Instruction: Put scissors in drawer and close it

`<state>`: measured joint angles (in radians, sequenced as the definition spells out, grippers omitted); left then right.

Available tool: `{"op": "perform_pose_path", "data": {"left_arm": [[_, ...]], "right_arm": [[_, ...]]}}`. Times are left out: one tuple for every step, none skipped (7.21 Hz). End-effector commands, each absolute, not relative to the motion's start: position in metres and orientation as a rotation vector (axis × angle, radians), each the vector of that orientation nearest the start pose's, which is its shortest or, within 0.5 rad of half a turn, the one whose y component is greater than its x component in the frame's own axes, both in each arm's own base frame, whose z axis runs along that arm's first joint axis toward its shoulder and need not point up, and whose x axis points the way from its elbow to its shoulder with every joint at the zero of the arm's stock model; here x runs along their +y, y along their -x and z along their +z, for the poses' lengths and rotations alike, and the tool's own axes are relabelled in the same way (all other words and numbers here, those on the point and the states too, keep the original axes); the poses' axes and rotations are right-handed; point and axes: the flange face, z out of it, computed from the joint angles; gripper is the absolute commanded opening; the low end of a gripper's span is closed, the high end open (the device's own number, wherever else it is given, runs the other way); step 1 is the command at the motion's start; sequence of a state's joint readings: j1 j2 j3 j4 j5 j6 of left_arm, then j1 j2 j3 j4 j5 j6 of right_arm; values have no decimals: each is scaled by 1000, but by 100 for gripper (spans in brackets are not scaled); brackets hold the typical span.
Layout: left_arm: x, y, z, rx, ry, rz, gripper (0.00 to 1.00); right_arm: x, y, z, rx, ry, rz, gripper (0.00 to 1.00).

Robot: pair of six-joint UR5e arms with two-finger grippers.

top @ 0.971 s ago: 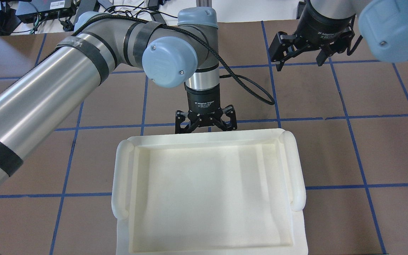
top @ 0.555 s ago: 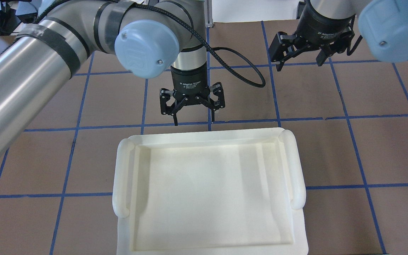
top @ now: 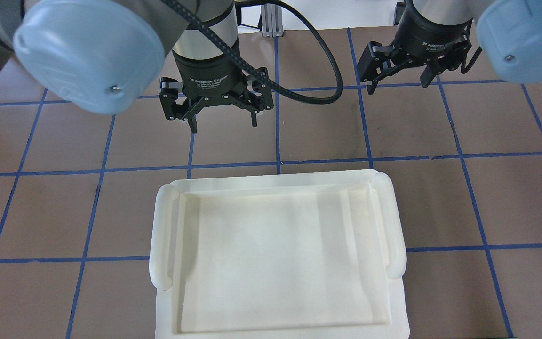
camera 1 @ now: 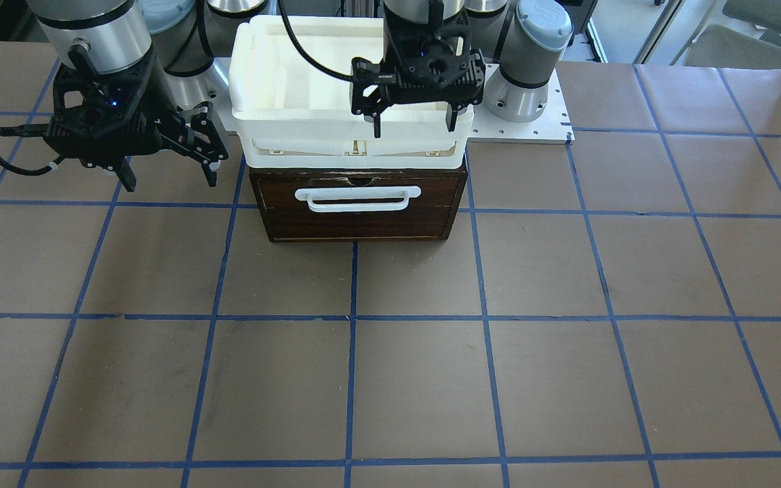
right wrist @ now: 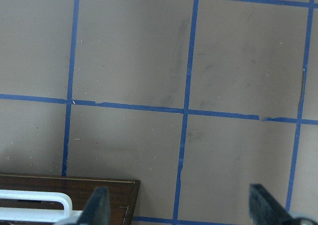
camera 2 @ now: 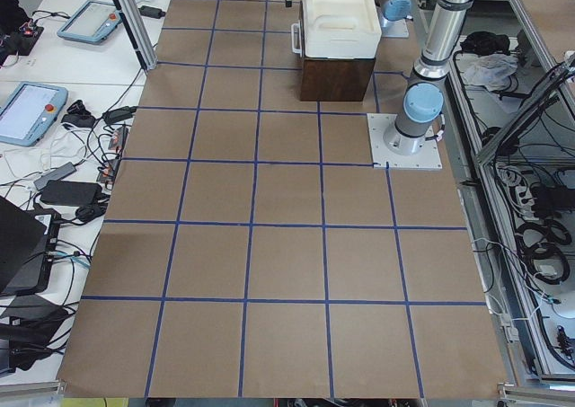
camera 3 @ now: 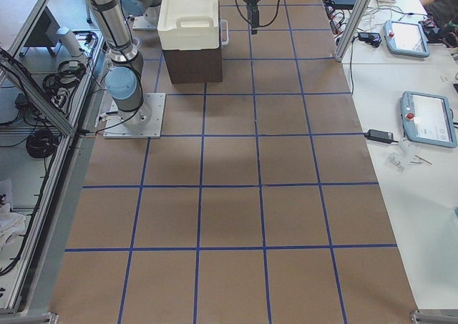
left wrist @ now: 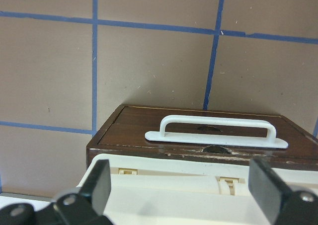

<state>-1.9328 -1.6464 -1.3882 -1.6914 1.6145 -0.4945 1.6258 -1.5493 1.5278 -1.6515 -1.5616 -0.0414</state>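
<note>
The drawer is shut flush in its small dark brown cabinet, its white bar handle facing away from me. It also shows in the left wrist view and at the edge of the right wrist view. The scissors are in no view. My left gripper is open and empty, raised above the drawer front, and shows in the front view. My right gripper is open and empty, off to the cabinet's side above the table.
A white plastic tray sits on top of the cabinet and covers it from above. The brown table has a blue tape grid. The arm base plate lies beside the cabinet.
My left gripper has risen and drawn away from the tray's far edge, shifting left in the overhead view, still open. The right gripper has not moved.
</note>
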Motion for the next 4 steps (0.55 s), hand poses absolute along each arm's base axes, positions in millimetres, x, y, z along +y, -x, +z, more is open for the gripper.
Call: {"op": "perform_pose_path", "data": {"left_arm": [[-433,294,514,3098,257,-82,100],[-451,269,512,3121,167,-154,100],[-458,247,515,3121,-12,-157,100],[-465,224,522,3101,-225,-176,100]], "right_arm": [[-502,-162,507,3124,152,-158,100],[-503,-161,507,3124,149,-158,100],[-503,-161,507,3124,149,-158,100],[-502,-162,507,3124,152,-158,100]]}}
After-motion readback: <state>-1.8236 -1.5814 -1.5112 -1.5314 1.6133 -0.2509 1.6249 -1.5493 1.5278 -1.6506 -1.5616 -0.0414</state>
